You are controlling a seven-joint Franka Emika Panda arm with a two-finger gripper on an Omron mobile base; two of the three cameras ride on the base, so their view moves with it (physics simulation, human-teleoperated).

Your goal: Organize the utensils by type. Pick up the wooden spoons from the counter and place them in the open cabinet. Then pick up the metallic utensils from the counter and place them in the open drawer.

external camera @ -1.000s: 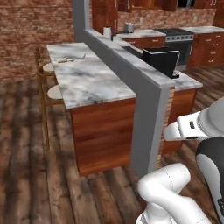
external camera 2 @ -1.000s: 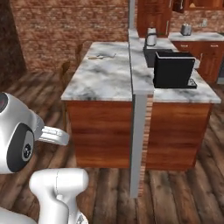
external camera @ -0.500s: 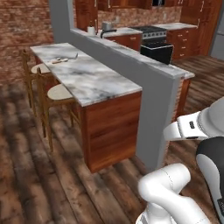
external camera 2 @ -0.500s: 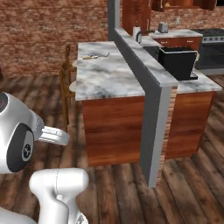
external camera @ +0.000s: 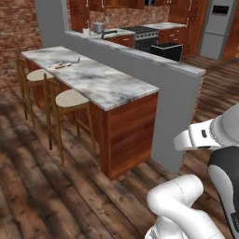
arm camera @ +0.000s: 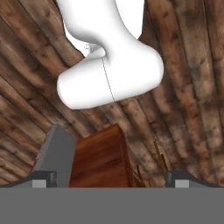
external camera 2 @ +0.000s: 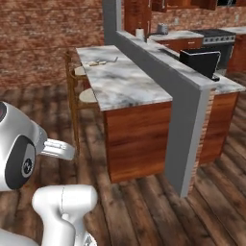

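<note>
Left base view: the utensils (external camera: 65, 64) lie at the far end of the marble tabletop (external camera: 107, 84), beside two stools (external camera: 70, 99).

Right base view: they (external camera 2: 102, 62) lie by the grey ledge (external camera 2: 158, 67).

Hand view: jaws wide apart, empty, over the wooden floor (arm camera: 192, 87).

Marble counter (external camera 2: 126, 82), utensils (external camera 2: 102, 62) far end, 2 stools (external camera 2: 89, 95)

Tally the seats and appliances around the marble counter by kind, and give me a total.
Stools: 2, near and far
Black box appliance: 1
Stove: 1
Refrigerator: 1
Toaster: 1
Total: 6
The utensils at the far end of the counter are too small to count.
</note>
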